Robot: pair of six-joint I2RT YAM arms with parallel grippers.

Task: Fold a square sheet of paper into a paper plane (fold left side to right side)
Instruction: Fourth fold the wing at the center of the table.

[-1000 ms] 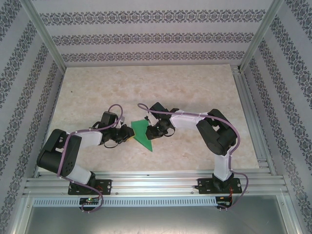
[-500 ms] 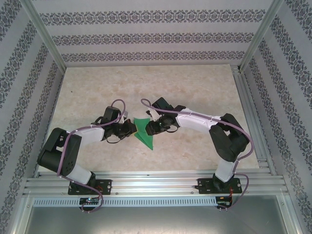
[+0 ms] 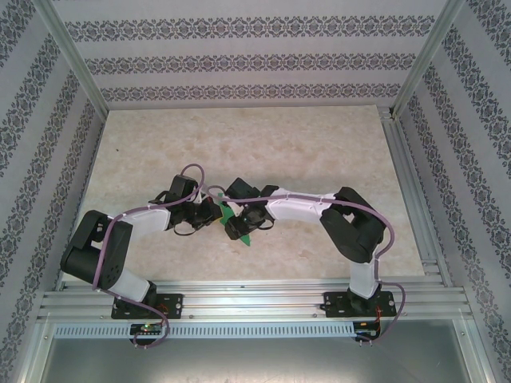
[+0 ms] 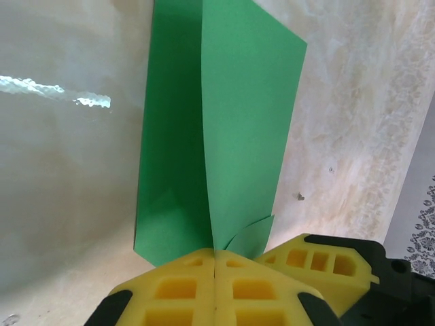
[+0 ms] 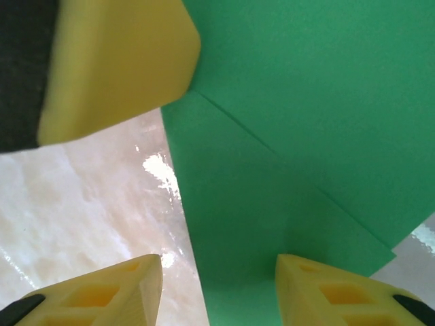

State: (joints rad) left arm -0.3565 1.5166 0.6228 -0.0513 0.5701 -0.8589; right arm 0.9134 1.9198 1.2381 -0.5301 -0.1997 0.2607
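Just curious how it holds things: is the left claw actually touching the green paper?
Touching. The left wrist view shows the left gripper shut on the green paper, its edge pinched where the jaws meet.

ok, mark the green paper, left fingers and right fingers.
green paper (image 4: 238, 122), left wrist view, right-hand flap.
left fingers (image 4: 180, 288), left wrist view, one yellow pad.
right fingers (image 5: 102, 295), right wrist view, picture-left yellow tip.

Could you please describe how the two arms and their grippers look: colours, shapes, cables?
Both the left arm and the right arm have black joints and white link shells, with a thin purple cable looped along each. The left gripper and the right gripper carry blocky yellow fingers with rectangular recesses, set on black mounts.
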